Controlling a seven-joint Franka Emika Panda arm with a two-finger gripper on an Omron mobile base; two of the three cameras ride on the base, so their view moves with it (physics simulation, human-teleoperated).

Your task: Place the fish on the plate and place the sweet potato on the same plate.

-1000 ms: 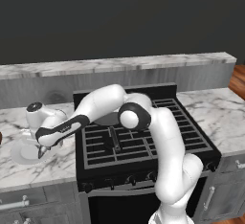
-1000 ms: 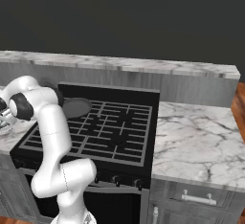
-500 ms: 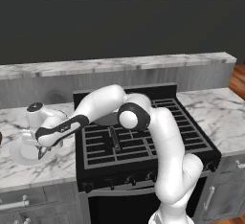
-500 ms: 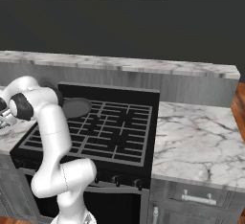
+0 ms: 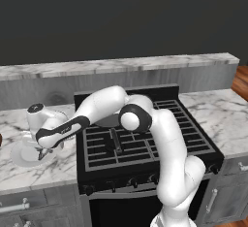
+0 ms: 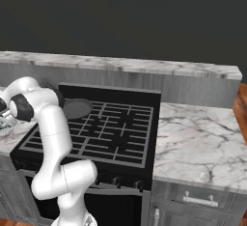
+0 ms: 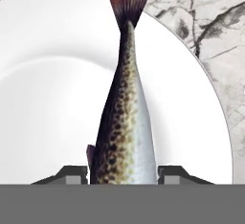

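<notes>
The fish (image 7: 125, 122), slender, speckled dark on top and silver below, lies lengthwise on the white plate (image 7: 52, 98) with its tail at the far rim. My gripper (image 7: 123, 173) hangs low over it. The two fingertips (image 7: 74, 173) stand slightly parted, close against the fish's sides around the middle of its body. From the left base view the plate (image 5: 19, 157) sits on the marble counter left of the stove, with the gripper (image 5: 42, 154) right over it. The sweet potato is out of view.
A black stove (image 5: 145, 141) stands right of the plate, with a dark frying pan (image 6: 75, 108) on its rear left burner. Marble counter (image 6: 198, 138) stretches on the stove's other side. A raised grey ledge (image 5: 121, 68) runs along the back.
The arm has stayed stretched over the plate at the left, with hardly any movement of the hand.
</notes>
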